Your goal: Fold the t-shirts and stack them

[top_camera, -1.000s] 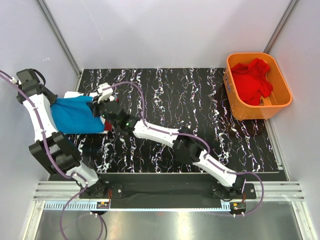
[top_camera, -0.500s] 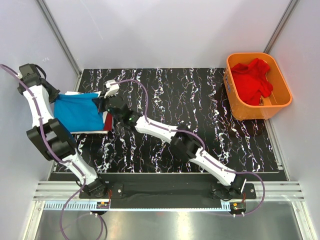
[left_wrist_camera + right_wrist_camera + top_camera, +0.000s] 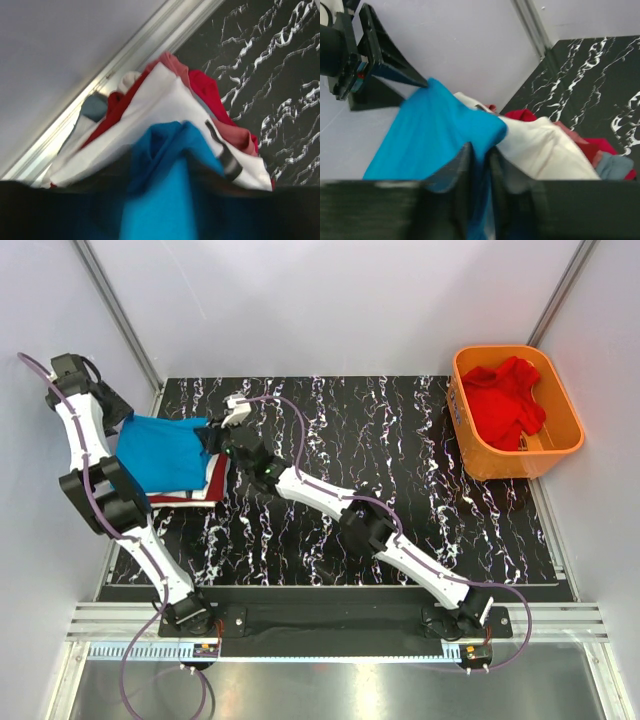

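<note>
1. Blue t-shirt (image 3: 160, 452) lies on top of the pile at the far left of the table (image 3: 400, 450), over a white t-shirt (image 3: 165, 100) and a dark red t-shirt (image 3: 114, 114).
2. The right gripper (image 3: 213, 435) is at its right edge, fingers pinched on a fold of blue cloth.
3. The left gripper (image 3: 118, 414) meets its far left corner. Blue cloth runs between the fingers, but I cannot tell whether they clamp it.
4. A brighter red t-shirt (image 3: 505, 400) sits crumpled in the orange basket (image 3: 472, 455), well apart from both grippers.
</note>
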